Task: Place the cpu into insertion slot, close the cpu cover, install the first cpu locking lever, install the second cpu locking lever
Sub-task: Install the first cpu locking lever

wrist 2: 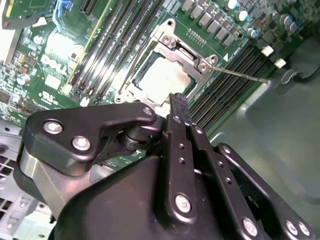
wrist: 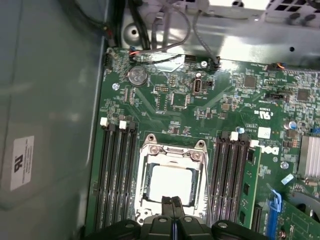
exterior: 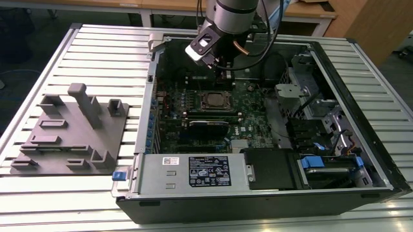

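Note:
The cpu (wrist: 170, 182) lies in the insertion slot (exterior: 201, 107), its pale silver top showing through the window of the cpu cover (wrist: 172, 152). The cover lies flat over the chip in both wrist views. A thin metal locking lever (wrist 2: 245, 75) sticks out sideways from one corner of the socket, over the memory slots. My gripper (wrist: 172, 202) hangs just above the socket's edge with its two black fingers pressed together and nothing between them. In the exterior view the gripper (exterior: 225, 73) is inside the open computer case, a little beyond the cpu (exterior: 215, 101).
Black memory slots (wrist: 116, 170) flank the socket on both sides. A long black card (exterior: 208, 128) sits nearer the front, then a silver power supply box (exterior: 187, 171). Cables and drive bays (exterior: 316, 116) fill the exterior view's right. A grey fixture plate (exterior: 71, 130) rests on the slatted table.

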You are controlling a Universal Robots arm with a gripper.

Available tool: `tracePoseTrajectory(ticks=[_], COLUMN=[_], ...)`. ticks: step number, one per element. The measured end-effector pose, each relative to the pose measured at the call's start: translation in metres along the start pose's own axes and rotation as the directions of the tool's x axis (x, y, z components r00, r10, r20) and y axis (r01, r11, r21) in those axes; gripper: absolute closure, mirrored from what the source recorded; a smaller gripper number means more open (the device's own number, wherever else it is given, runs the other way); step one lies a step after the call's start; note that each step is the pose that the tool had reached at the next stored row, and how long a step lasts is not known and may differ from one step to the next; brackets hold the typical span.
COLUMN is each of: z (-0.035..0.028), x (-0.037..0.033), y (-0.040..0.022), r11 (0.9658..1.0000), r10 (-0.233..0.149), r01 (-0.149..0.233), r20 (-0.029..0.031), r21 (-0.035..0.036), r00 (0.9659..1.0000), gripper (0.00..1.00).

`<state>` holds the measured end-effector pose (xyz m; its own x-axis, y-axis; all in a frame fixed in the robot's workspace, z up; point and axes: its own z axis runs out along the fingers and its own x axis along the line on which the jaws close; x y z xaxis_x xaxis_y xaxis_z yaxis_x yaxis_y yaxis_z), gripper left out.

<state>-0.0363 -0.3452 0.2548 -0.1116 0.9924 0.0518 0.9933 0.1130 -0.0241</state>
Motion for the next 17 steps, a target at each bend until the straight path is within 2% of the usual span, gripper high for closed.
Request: tracePoseTrajectory(ticks=[4,6,9,10,13,17], z=[0.0,0.0,0.0,0.0,0.0,-0.0001], x=[-0.0011,-0.0017,-0.0022,-0.0024,-0.0026,-0.0027], y=[-0.0005,-0.0007,-0.0014,-0.0014,-0.0015,-0.0016], r11=[0.9993,0.9988,0.998,0.9977,0.9959,0.9897], r10=[-0.038,-0.049,-0.058,-0.063,-0.087,-0.141], r01=[0.038,0.049,0.058,0.063,0.087,0.141], r20=[0.0012,0.0027,0.0055,0.006,0.0066,0.0078], r21=[-0.0008,-0.0077,-0.024,-0.0258,-0.0249,-0.0218], r00=[0.9993,0.9988,0.9983,0.998,0.9962,0.99], gripper=[0.89,0.89,0.89,0.89,0.89,0.89])
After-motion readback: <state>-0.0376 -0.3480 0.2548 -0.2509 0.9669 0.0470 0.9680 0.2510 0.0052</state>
